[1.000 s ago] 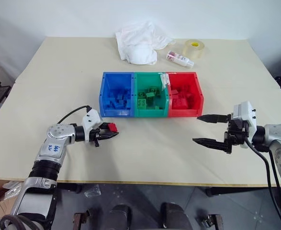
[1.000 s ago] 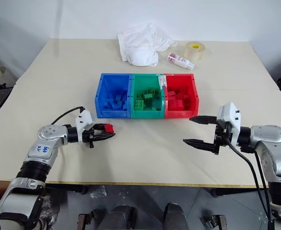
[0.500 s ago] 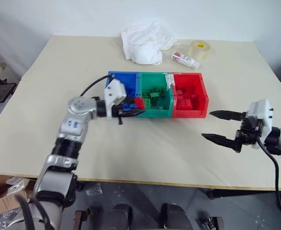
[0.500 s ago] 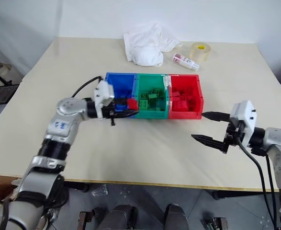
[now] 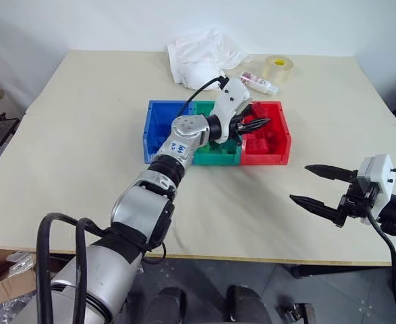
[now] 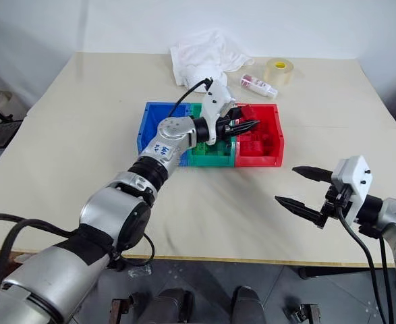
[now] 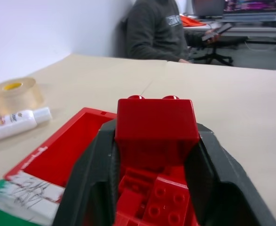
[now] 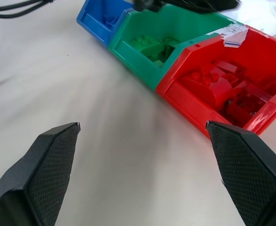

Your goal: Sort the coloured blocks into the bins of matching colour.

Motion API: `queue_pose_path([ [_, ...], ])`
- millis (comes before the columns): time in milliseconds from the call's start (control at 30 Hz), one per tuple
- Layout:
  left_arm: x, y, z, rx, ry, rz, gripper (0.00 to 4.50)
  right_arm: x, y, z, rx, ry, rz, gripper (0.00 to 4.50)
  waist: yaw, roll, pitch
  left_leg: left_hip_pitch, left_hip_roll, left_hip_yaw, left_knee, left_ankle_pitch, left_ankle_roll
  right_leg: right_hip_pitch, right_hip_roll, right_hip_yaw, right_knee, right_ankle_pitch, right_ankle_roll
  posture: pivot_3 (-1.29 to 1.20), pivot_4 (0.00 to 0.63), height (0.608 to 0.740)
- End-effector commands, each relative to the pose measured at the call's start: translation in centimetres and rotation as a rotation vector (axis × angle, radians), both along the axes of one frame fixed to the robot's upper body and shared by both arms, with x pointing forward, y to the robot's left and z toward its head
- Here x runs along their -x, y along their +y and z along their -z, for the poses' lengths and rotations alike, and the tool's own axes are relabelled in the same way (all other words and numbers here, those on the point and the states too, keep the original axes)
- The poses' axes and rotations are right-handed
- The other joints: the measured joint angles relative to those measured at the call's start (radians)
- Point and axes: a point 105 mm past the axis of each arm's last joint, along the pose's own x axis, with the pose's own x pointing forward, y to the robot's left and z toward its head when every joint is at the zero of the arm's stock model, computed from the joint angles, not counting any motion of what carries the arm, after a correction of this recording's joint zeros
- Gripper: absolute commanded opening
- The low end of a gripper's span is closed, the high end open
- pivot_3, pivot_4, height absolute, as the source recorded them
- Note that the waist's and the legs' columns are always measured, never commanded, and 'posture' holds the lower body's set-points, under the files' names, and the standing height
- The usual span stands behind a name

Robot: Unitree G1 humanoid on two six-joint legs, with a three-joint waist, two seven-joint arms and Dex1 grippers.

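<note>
Three joined bins stand in a row mid-table: blue bin [image 5: 154,135], green bin [image 5: 214,157] and red bin [image 5: 278,152]. My left gripper [image 5: 255,125] reaches across them and hovers above the red bin [image 7: 58,153], shut on a red studded block [image 7: 156,125] that sits between its black fingers [image 7: 88,183]. Several red blocks [image 8: 222,89] lie in the red bin and green blocks [image 8: 149,42] in the green one. At the near right, my right gripper [image 5: 299,182] stands open above the table with nothing in it, pointing toward the bins.
A white cloth [image 5: 201,57], a clear tape roll [image 5: 278,65] and a small bottle [image 5: 258,82] lie at the table's far side behind the bins. A seated person [image 7: 161,28] is beyond the table. Bare tabletop [image 5: 238,209] lies in front of the bins.
My left arm swung right and upward with the red block, from the table in front of the blue bin to above the red bin. The right gripper stayed open near its place.
</note>
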Motion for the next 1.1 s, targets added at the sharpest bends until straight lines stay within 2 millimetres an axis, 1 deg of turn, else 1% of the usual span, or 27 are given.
queue_pose_path([
  [33,-0.1,-1.0,-2.2,0.048,-0.053,-0.05,3.13,0.4,0.0,-1.3,-0.005,-0.053,0.005,4.5,0.001,0.0,0.0,0.0,0.0,0.0,0.0,0.0,0.0,0.0,0.0,0.0,0.0,0.0,0.0,0.0,0.15,0.74],
  [100,-0.2,-1.2,-2.5,0.055,-0.059,-0.069,3.75,0.4,0.1,-1.4,-0.006,-0.051,0.004,4.5,0.001,0.0,0.0,0.0,0.0,0.0,0.0,0.0,0.0,0.0,0.0,0.0,0.0,0.0,0.0,0.0,0.15,0.74],
  [167,-0.1,-1.2,-2.3,0.041,-0.043,-0.044,4.35,0.3,0.2,-1.4,-0.004,-0.05,0.001,4.5,0.001,0.0,0.0,0.0,0.0,0.0,0.0,0.0,0.0,0.0,0.0,0.0,0.0,0.0,0.0,0.0,0.15,0.74],
  [200,0.0,-1.1,-2.4,0.036,-0.041,-0.035,4.35,0.2,0.2,-1.4,-0.004,-0.049,-0.001,4.5,0.001,0.0,0.0,0.0,0.0,0.0,0.0,0.0,0.0,0.0,0.0,0.0,0.0,0.0,0.0,0.0,0.15,0.74],
  [267,0.2,-0.6,-3.0,0.061,-0.061,0.005,4.35,0.1,0.2,-1.5,-0.001,-0.049,-0.006,4.5,0.0,0.0,0.0,0.0,0.0,0.0,0.0,0.0,0.0,0.0,0.0,0.0,0.0,0.0,0.0,0.0,0.15,0.74],
  [367,-0.3,2.6,-4.1,0.129,-0.062,0.035,4.35,-0.3,0.1,-1.7,0.012,-0.045,-0.025,4.5,-0.003,0.0,0.0,0.0,0.0,0.0,0.0,0.0,0.0,0.0,0.0,0.0,0.0,0.0,0.0,0.0,0.15,0.74],
  [433,-0.5,4.0,-3.9,0.116,-0.055,0.039,4.35,-0.5,0.1,-1.8,0.019,-0.04,-0.036,4.5,-0.007,0.0,0.0,0.0,0.001,0.002,0.0,0.0,0.0,-0.001,0.0,0.0,0.0,0.0,0.0,0.0,0.15,0.74],
  [467,-0.4,5.5,-3.4,0.081,-0.068,0.064,4.35,-0.7,0.1,-1.8,0.027,-0.035,-0.049,4.5,-0.007,0.0,0.0,0.001,0.002,0.002,-0.001,0.0,0.0,-0.001,0.0,-0.001,0.0,0.0,0.0,0.0,0.15,0.74],
  [500,-0.3,6.6,-3.0,0.054,-0.077,0.083,4.35,-0.9,0.0,-1.8,0.033,-0.031,-0.058,4.5,-0.008,0.001,0.0,0.001,0.002,0.002,-0.001,0.0,0.0,-0.001,0.0,-0.001,0.0,0.0,0.0,0.0,0.15,0.74],
  [567,0.7,9.7,-1.8,0.014,-0.073,0.159,4.35,-1.4,0.1,-1.8,0.055,-0.018,-0.088,4.5,-0.012,0.001,-0.001,0.002,0.002,0.004,-0.001,0.0,0.0,-0.001,0.0,-0.002,0.0,0.0,0.0,0.0,0.15,0.74],
  [633,1.7,13.3,-0.6,-0.023,-0.058,0.184,4.35,-2.0,0.0,-1.6,0.091,0.003,-0.12,4.5,-0.024,0.002,-0.001,0.002,0.003,0.004,-0.001,0.0,0.0,-0.001,0.0,-0.003,0.001,0.0,0.0,0.0,0.15,0.74],
  [700,2.8,16.8,0.3,-0.063,-0.04,0.145,4.35,-2.5,-0.3,-1.3,0.138,0.025,-0.143,4.5,-0.031,0.001,-0.001,0.002,0.005,0.003,-0.001,0.0,0.0,-0.002,0.0,-0.003,0.001,0.0,0.0,0.0,0.15,0.74],
  [733,3.3,17.8,0.5,-0.077,-0.029,0.131,4.35,-2.7,-0.4,-1.1,0.154,0.031,-0.15,4.5,-0.032,0.001,-0.001,0.002,0.006,0.003,-0.001,0.0,0.0,-0.002,0.0,-0.004,0.001,0.0,0.0,0.0,0.15,0.74],
  [800,5.0,21.1,0.9,-0.091,-0.011,0.075,4.35,-3.3,-1.0,-1.0,0.186,0.046,-0.158,4.5,-0.029,0.001,-0.001,0.001,0.008,0.002,0.0,0.0,0.0,-0.002,0.0,-0.004,0.001,0.0,0.0,0.0,0.15,0.74],
  [833,5.6,22.4,1.0,-0.095,-0.008,0.041,4.35,-3.6,-1.3,-0.9,0.197,0.052,-0.161,4.5,-0.031,0.001,-0.001,0.001,0.007,0.001,0.0,0.0,0.0,-0.002,0.0,-0.004,0.001,0.0,0.0,0.0,0.15,0.74],
  [900,7.2,25.3,2.0,-0.13,0.036,-0.029,4.35,-4.2,-1.7,-0.9,0.208,0.062,-0.166,4.5,-0.031,0.001,-0.001,0.001,0.007,0.0,0.0,0.0,0.0,-0.001,-0.001,-0.003,0.001,0.0,0.0,0.0,0.15,0.74],
  [933,7.8,26.1,2.4,-0.144,0.056,-0.052,4.35,-4.4,-1.9,-0.9,0.21,0.064,-0.167,4.5,-0.03,0.001,-0.001,0.001,0.008,-0.001,0.0,0.0,0.0,-0.001,-0.001,-0.003,0.0,0.0,0.0,0.0,0.15,0.74],
  [967,8.3,27.7,2.9,-0.154,0.075,-0.097,4.35,-4.7,-2.0,-0.8,0.215,0.071,-0.173,4.5,-0.026,0.002,-0.001,0.001,0.007,-0.001,0.0,0.0,0.0,-0.001,-0.001,-0.003,0.0,0.0,0.0,0.0,0.15,0.74],
  [1033,9.2,29.9,3.8,-0.157,0.114,-0.159,4.35,-5.1,-2.2,-0.6,0.222,0.082,-0.182,4.5,-0.026,0.002,-0.001,0.001,0.007,-0.002,0.0,0.0,0.0,0.0,-0.001,-0.003,0.0,0.0,0.0,0.0,0.15,0.74],
  [1100,9.8,30.8,4.4,-0.154,0.147,-0.18,4.35,-5.5,-2.3,-0.5,0.222,0.089,-0.188,4.5,-0.023,0.002,-0.001,0.001,0.007,-0.002,0.001,0.0,0.0,0.0,-0.001,-0.004,0.0,0.0,0.0,0.0,0.15,0.74],
])
